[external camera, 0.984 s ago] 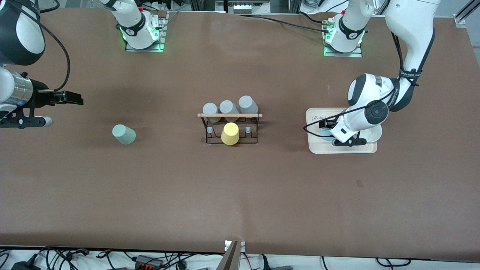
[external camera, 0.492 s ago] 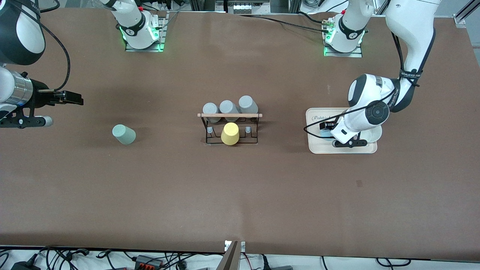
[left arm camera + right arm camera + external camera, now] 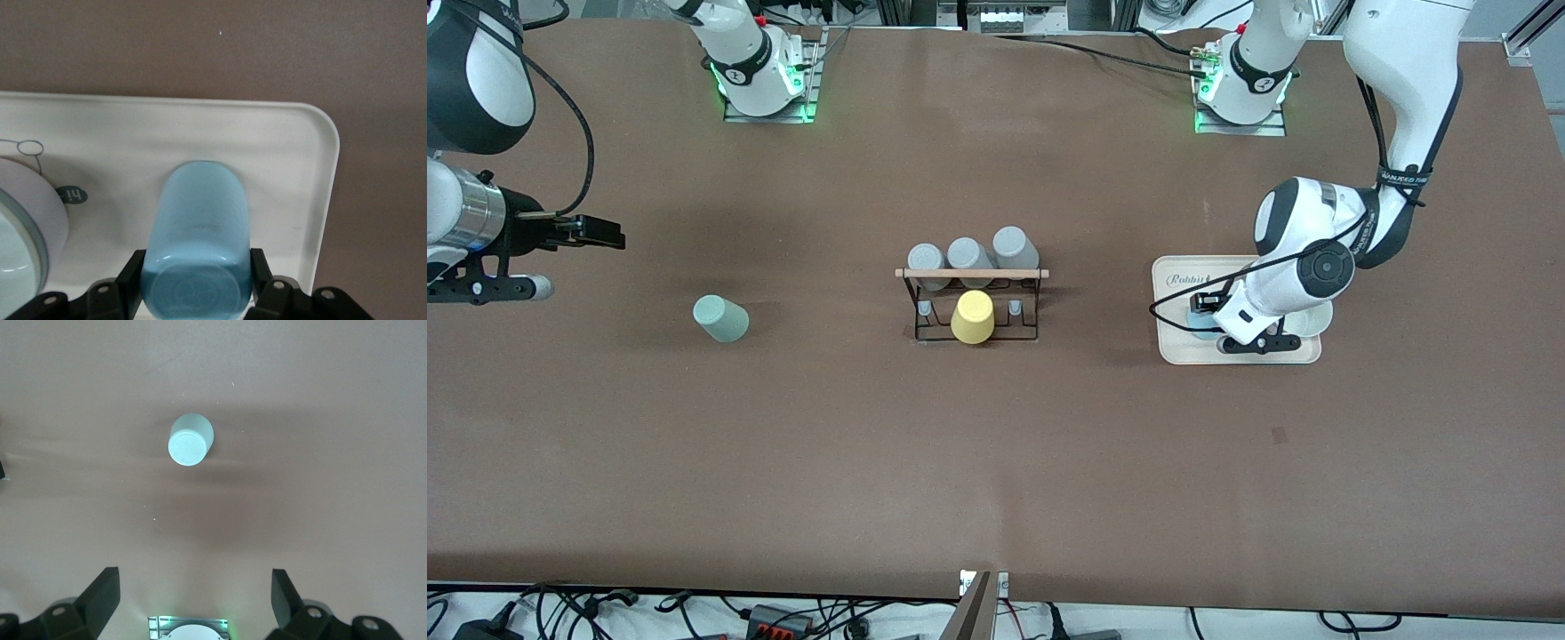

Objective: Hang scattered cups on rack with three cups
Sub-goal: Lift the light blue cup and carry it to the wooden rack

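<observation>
The light blue cup [image 3: 198,227] stands upside down on a cream tray [image 3: 287,133] toward the left arm's end of the table; only a sliver of it [image 3: 1202,332] shows in the front view. My left gripper [image 3: 195,283] is shut on it, one finger pressed on each side near its base, and shows low over the tray [image 3: 1214,322]. The pale mint cup [image 3: 720,318] stands upside down on the table toward the right arm's end [image 3: 190,440]. My right gripper [image 3: 489,286] waits open and empty [image 3: 190,597] high near that end. The rack [image 3: 971,273] is mid-table.
The rack holds three grey cups [image 3: 969,255] on its pegs farther from the front camera and a yellow cup [image 3: 972,317] on its nearer row. A white dish [image 3: 1312,316] sits on the tray [image 3: 1183,351] beside the blue cup.
My left gripper has closed and now covers most of the blue cup. The right arm and the mint cup have not moved.
</observation>
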